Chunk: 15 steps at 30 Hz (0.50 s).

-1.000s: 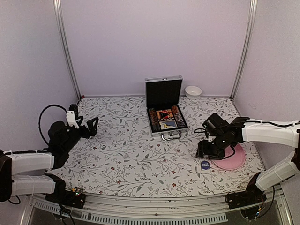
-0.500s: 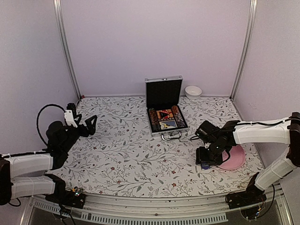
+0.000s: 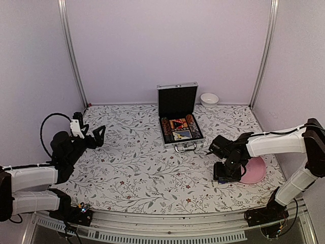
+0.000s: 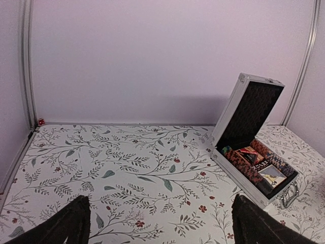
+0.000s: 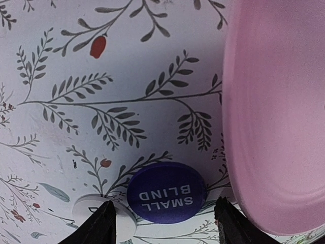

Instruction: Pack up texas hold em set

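Right hand (image 5: 163, 229): fingers spread, pointing down at 4 o'clock on the floral worktop (image 3: 142, 173), gripping nothing.
Round blue "SMALL BLIND" disc (image 5: 166, 193): flat between those fingers, touching neither.
Pink plate (image 5: 274, 117): just beside the disc, at its 3 o'clock.
Left hand (image 4: 162, 226): spread wide, empty, at 9 o'clock.
Silver aluminium hinged case (image 3: 179, 122): lid up, at 12 o'clock.
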Each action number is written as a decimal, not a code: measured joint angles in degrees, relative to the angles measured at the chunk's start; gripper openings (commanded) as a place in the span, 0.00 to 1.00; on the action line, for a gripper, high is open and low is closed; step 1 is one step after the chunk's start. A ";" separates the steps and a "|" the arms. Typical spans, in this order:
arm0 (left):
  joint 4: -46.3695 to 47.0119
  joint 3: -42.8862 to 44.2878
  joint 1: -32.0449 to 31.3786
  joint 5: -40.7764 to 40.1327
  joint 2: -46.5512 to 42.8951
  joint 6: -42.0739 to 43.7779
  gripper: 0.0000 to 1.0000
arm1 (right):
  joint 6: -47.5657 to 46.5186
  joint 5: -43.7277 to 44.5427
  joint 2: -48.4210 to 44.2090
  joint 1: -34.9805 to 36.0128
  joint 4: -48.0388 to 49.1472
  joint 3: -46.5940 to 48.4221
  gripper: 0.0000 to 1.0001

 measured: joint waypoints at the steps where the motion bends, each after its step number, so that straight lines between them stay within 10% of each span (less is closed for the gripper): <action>1: 0.00 0.00 0.00 0.00 0.00 0.00 0.97 | 0.22 0.07 0.11 0.00 0.00 0.00 0.67; 15: 0.00 0.00 0.00 0.26 0.52 0.00 0.97 | 3.04 0.31 0.09 -1.16 1.75 -0.68 0.62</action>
